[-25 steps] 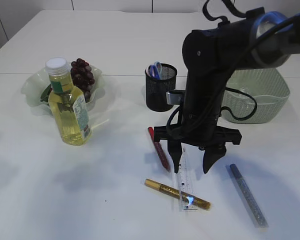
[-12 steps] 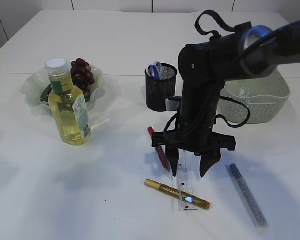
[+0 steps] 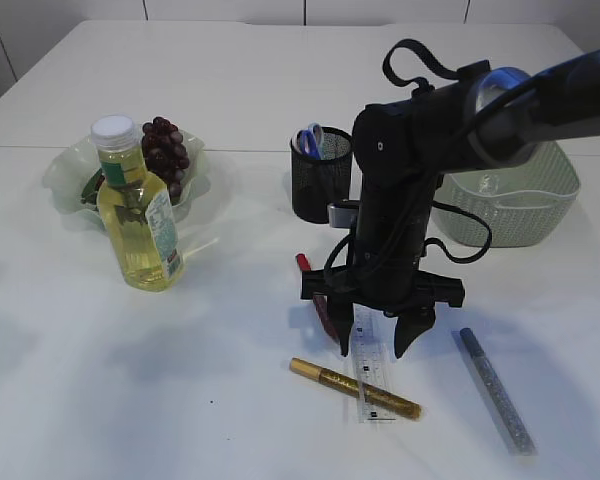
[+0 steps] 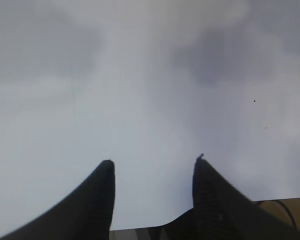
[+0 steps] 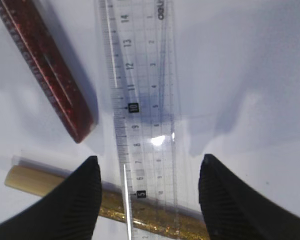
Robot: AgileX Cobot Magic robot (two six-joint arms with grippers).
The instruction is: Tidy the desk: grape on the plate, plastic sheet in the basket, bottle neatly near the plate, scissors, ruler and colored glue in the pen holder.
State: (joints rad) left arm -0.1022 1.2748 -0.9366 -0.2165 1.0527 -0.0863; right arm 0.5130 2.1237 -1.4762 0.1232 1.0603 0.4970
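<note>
My right gripper (image 3: 372,350) (image 5: 150,159) is open and points down just above the clear ruler (image 3: 373,368) (image 5: 142,100), one finger on each side of it. The ruler lies across a gold glue stick (image 3: 354,388) (image 5: 155,220). A red glue stick (image 3: 320,303) (image 5: 50,75) lies to its left and a silver-blue one (image 3: 495,390) to its right. Purple-handled scissors (image 3: 312,140) stand in the black mesh pen holder (image 3: 320,185). Grapes (image 3: 165,155) rest on the pale green plate (image 3: 65,175), with the yellow bottle (image 3: 140,215) upright in front. My left gripper (image 4: 154,161) is open over bare table. The plastic sheet seems to be in the pale green basket.
A pale green basket (image 3: 525,200) stands at the right, behind my right arm. The pen holder is just behind the right arm's wrist. The table's front left is white surface with soft shadows.
My right gripper has come down and a little to the left, its fingers now low on either side of the ruler. The objects have not moved.
</note>
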